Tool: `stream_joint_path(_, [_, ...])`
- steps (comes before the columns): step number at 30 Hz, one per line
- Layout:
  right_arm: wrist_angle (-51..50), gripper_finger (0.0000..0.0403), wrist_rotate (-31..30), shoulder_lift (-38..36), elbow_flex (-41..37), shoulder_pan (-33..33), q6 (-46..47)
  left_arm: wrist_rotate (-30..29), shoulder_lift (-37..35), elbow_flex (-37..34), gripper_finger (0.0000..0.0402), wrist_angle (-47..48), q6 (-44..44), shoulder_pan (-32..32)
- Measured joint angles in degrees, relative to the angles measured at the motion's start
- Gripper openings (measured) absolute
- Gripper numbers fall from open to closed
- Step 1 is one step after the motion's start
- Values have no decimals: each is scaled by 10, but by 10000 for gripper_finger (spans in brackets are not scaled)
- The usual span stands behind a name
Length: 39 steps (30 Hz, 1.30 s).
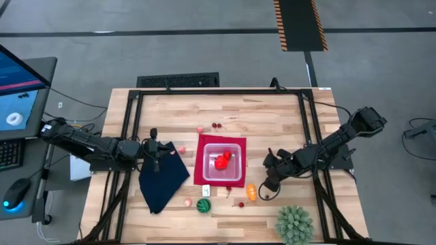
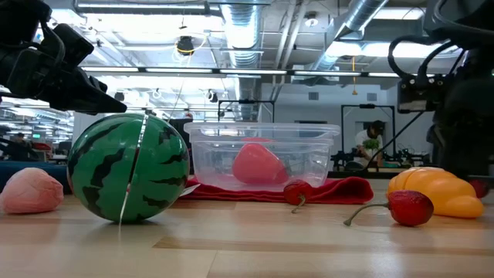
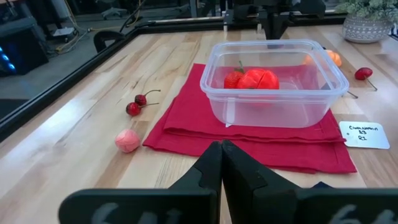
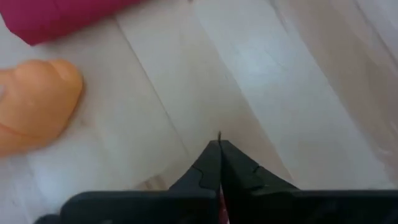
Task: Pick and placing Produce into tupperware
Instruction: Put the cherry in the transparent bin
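**Right gripper low beside the orange piece, more produce to be put in**

The right gripper (image 4: 219, 149) is held low over the bare wood, just off the corner of the red mat (image 3: 186, 127). Its jaws are pressed tight together. A thin dark tip and a bit of red can be seen between them, but what that is cannot be told. The orange piece (image 4: 34, 102) lies just beside it and is not touched.

The left gripper (image 3: 221, 152) is kept waiting over the dark blue cloth (image 1: 163, 178), pointed at the tupperware (image 3: 273, 109). Its jaws are shut too, and nothing is held in them.

The tupperware is set on the red mat in the middle of the table. Red produce (image 3: 252, 79) is already inside it.

Much is left outside: the orange piece, a cherry (image 2: 409, 207), the green striped ball (image 2: 127, 168), a pink piece (image 2: 31, 191), two more cherries (image 3: 137, 104) and another pink piece (image 3: 127, 140).

The step in hand looks like a pick on the right side. For the next move, the jaws would need to be opened, set around the orange piece, and closed gently. Then it would have to be lifted over the tupperware wall and let go.
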State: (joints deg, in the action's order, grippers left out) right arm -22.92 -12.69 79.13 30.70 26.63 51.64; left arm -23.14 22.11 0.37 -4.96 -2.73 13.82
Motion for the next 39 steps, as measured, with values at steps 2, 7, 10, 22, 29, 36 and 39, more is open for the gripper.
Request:
stream_joint_path(2, [7,23,-4,0,0,0,0,0,0,0,0,0,5,0])
stream_joint_path(7, [7,16,-25,0,0,0,-4,0,0,0,0,0,0,0])
stream_joint_path(10, [16,25,-29,0,0,-1,-6,0,0,0,0,0,5,0])
stream_joint_path(22, [59,21,-66,0,0,-9,-38,0,0,0,0,0,0,0])
stream_joint_path(29, [68,16,-71,0,30,-23,-77,0,0,0,0,0,1,0])
stream_joint_path(36, [67,10,-73,-1,92,-41,-155,1,0,0,0,0,4,0])
stream_joint_path(39, [69,11,-75,-1,118,-50,-186,1,0,0,0,0,0,0])
